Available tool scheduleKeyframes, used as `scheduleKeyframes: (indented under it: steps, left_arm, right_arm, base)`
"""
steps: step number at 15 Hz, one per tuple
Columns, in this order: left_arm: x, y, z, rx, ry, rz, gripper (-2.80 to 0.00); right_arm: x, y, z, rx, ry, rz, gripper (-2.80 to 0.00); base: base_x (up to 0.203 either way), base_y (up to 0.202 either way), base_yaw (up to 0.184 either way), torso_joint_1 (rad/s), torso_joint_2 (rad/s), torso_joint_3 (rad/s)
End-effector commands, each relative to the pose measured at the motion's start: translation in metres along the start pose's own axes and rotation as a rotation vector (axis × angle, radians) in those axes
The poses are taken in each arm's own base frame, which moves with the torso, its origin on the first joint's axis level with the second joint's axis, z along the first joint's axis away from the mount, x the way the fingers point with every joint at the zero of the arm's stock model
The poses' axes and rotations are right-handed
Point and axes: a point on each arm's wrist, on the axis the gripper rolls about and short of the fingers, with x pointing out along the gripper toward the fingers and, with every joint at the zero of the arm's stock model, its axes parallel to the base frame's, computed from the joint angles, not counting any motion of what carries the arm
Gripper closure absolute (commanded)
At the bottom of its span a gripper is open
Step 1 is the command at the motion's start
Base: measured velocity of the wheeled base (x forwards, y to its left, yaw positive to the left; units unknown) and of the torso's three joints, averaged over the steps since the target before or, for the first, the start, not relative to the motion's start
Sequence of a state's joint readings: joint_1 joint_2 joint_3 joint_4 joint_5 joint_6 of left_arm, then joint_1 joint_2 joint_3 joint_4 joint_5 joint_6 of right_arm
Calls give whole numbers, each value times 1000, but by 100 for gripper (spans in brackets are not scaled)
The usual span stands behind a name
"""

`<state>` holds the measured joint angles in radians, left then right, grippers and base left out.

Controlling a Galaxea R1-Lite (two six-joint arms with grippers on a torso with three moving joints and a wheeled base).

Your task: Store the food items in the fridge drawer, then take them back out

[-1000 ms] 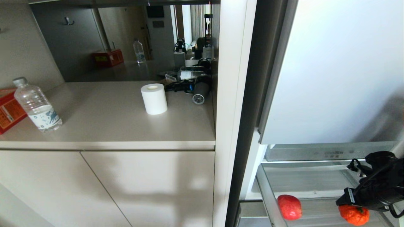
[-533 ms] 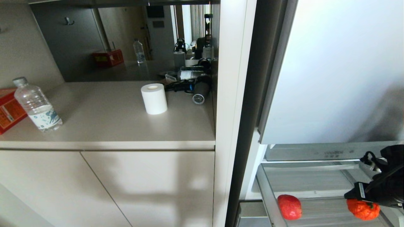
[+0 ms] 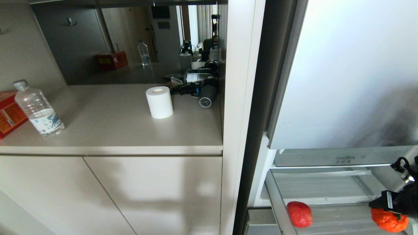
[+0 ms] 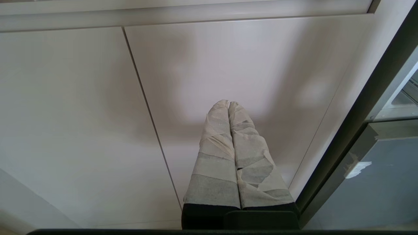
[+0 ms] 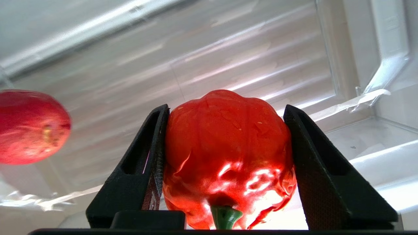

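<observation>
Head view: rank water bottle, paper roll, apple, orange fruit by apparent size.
1. water bottle
2. paper roll
3. apple and orange fruit: look alike; the fruit is partly hidden by the right gripper and the frame edge, so unranked.

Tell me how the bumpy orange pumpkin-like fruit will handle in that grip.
The bumpy orange pumpkin-like fruit looks firm, filling the right gripper without denting. Its glossy skin may slip. Being round, it would probably roll on the clear ribbed fridge drawer.

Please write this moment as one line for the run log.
right gripper: shut on orange fruit, over fridge drawer | red apple: in drawer | left gripper: shut, parked by cabinet door
</observation>
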<state>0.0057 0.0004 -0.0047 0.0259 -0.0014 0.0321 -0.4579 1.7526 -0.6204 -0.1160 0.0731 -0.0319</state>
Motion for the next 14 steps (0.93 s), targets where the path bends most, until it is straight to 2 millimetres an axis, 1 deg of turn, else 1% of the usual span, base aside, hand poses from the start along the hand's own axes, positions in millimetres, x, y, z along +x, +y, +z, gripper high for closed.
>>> scheduleKeyframes:
  steps: [1,6,7,8,11,14]
  left_arm:
    - [0,0,0,0,0,0,0]
    - [0,0,0,0,0,-1,0]
    - [0,0,0,0,0,0,0]
    - [0,0,0,0,0,0,0]
    - [0,0,0,0,0,0,0]
    - [0,0,0,0,0,0,0]
  right_arm:
    - [-13,1,2,6,-52,0,0]
    - [-53,-1,9,58,-209,-16,0]
    - [-60,-2,9,63,-232,-23,0]
    - [-71,-5,6,71,-269,-35,0]
    - [-108,-11,-11,97,-394,-81,0]
    - [-135,-9,-40,115,-488,-116,0]
  base:
    - [0,0,0,0,0,0]
    - [0,0,0,0,0,0]
    - [0,0,0,0,0,0]
    - [0,0,0,0,0,0]
    - [0,0,0,0,0,0]
    - [0,0,0,0,0,0]
